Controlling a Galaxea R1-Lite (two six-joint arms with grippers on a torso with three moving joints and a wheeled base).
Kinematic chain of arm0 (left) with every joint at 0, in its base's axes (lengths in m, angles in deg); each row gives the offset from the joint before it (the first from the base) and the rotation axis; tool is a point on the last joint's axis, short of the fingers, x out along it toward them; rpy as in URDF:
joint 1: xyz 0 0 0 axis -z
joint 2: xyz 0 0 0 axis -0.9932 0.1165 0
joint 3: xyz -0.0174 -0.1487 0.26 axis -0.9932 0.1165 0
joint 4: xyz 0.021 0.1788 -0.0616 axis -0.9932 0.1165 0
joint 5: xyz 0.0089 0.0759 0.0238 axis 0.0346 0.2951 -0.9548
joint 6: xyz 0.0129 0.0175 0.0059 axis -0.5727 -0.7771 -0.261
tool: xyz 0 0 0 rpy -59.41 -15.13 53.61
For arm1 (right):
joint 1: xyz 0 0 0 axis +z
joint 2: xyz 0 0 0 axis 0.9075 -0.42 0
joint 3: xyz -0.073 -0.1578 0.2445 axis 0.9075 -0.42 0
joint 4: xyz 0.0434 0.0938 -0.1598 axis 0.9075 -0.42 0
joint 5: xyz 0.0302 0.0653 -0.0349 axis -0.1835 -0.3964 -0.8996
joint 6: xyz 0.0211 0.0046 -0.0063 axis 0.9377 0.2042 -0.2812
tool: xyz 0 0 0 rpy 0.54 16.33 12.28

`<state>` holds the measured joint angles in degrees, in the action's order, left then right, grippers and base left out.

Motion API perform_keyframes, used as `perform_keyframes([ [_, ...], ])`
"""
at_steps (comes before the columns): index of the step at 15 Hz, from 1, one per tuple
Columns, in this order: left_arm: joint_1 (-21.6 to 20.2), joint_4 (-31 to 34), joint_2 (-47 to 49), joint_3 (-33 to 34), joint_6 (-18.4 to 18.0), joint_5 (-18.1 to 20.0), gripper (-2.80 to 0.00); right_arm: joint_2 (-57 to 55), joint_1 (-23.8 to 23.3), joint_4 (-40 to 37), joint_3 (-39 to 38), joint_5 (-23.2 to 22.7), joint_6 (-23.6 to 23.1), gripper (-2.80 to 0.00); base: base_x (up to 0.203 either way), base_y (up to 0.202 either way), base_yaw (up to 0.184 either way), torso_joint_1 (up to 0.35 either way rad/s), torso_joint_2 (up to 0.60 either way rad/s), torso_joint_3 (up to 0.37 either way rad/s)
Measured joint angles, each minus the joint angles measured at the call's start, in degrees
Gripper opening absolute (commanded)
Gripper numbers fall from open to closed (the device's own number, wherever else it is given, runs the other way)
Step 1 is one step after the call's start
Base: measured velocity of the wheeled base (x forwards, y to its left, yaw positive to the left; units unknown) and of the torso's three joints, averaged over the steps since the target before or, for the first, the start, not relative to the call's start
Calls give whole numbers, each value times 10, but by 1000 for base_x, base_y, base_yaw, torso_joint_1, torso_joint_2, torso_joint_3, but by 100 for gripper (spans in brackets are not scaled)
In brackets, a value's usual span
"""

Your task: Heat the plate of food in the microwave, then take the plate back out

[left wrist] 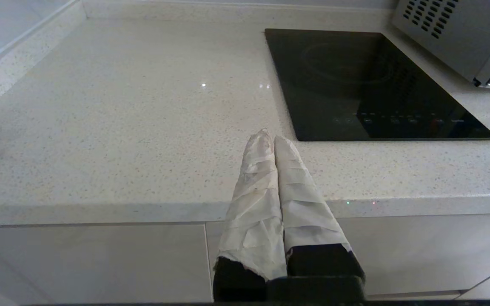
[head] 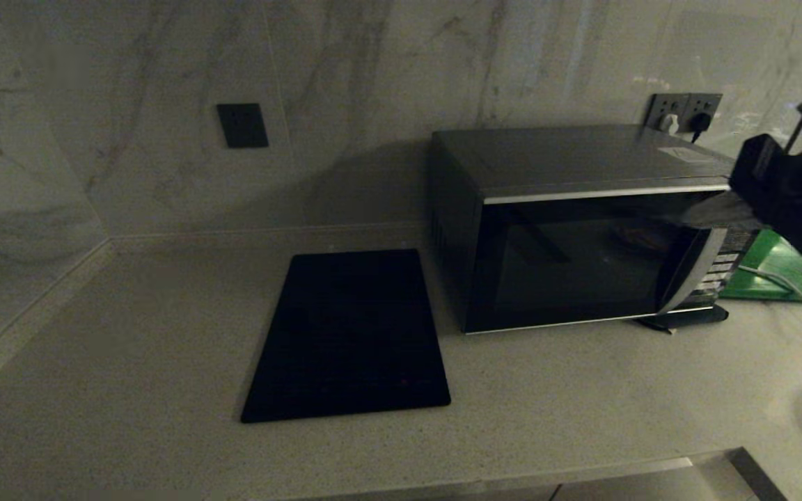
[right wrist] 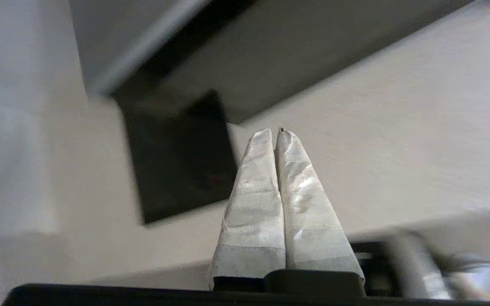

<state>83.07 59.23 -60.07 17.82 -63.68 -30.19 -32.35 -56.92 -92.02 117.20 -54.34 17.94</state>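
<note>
The black microwave stands on the counter with its dark glass door closed; its grey side shows in the left wrist view and its blurred body in the right wrist view. A faint orange shape shows behind the glass; the plate of food itself cannot be made out. My right gripper is shut and empty, its taped fingers moving through the air in front of the microwave. My left gripper is shut and empty, hanging over the counter's front edge, left of the cooktop.
A flat black cooktop lies left of the microwave. A green board with a white cable across it sits to the microwave's right. Wall sockets are behind it. The counter's front edge runs below my left gripper.
</note>
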Motion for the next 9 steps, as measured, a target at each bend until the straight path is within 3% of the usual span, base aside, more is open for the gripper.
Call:
perform_keyframes([
  [6,0,0,0,0,0,0,-280,277,-81,-40,-131,167,-205,-280,0,0,0,0,0,0],
  [9,0,0,0,0,0,0,-280,408,-112,-43,-174,200,-281,-280,0,0,0,0,0,0],
])
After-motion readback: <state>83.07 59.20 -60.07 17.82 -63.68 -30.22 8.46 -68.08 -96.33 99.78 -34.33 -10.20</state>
